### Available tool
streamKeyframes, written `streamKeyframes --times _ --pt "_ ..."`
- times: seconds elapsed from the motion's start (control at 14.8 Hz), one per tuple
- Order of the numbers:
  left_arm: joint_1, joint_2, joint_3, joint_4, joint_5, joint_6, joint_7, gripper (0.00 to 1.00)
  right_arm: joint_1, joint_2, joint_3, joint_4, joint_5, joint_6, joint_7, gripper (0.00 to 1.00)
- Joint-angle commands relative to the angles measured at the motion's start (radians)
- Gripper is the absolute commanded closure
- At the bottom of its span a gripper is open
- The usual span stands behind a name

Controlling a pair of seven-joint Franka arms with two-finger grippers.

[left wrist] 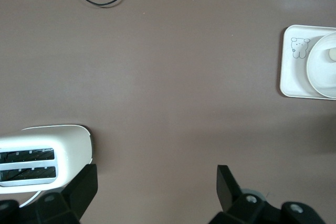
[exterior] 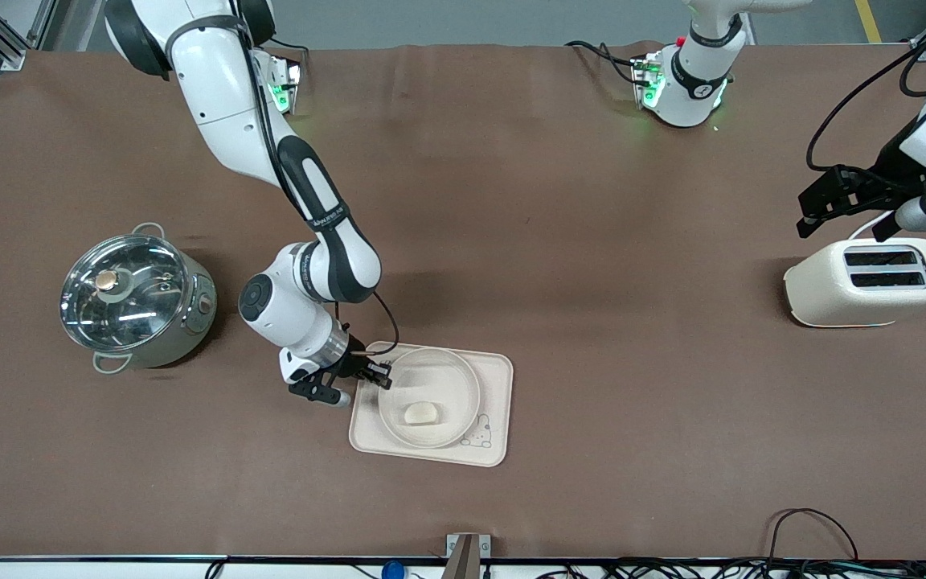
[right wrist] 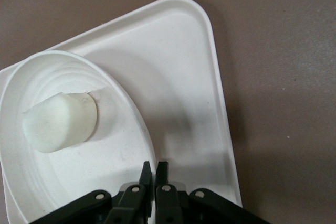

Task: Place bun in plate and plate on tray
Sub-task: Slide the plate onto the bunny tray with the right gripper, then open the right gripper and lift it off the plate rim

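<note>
Your right gripper (exterior: 379, 376) sits low at the plate's (exterior: 463, 378) rim, over the tray's (exterior: 499, 386) edge toward the right arm's end of the table. In the right wrist view its fingers (right wrist: 145, 174) are pressed together at the plate rim; whether they pinch the rim itself, you cannot tell from here.

The plate rests on the tray, its rim reaching the tray's border on the side away from the front camera. The bun (exterior: 421, 413) lies in the plate, off-centre, a short way in from the right fingertips and not touching them. The rabbit drawing (exterior: 479, 435) shows on the tray corner just past the plate, nearer the front camera.

Your left gripper (left wrist: 156, 190) waits in the air near the toaster (exterior: 869, 281) at the left arm's end of the table. Its fingers (left wrist: 224, 186) stand wide apart, nothing between them but bare table (left wrist: 157, 103); the toaster shows just beside one finger in the left wrist view, with the tray and plate well apart from them.

A lidded steel pot (exterior: 137, 299) stands at the right arm's end of the table, well apart from the right fingers and the tray.
</note>
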Motion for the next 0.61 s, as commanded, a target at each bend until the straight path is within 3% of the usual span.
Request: streamKeyframes --times 0.0,0.54 --pt "-0.004 0.006 0.005 0.024 -0.004 -0.022 -0.001 0.0 -0.011 0.006 0.007 0.013 0.021 -0.003 -0.018 0.99" --pt "-0.006 0.003 0.004 0.024 -0.003 -0.025 -0.004 0.0 -0.015 0.019 0.007 0.036 0.024 0.0 -0.01 0.99"
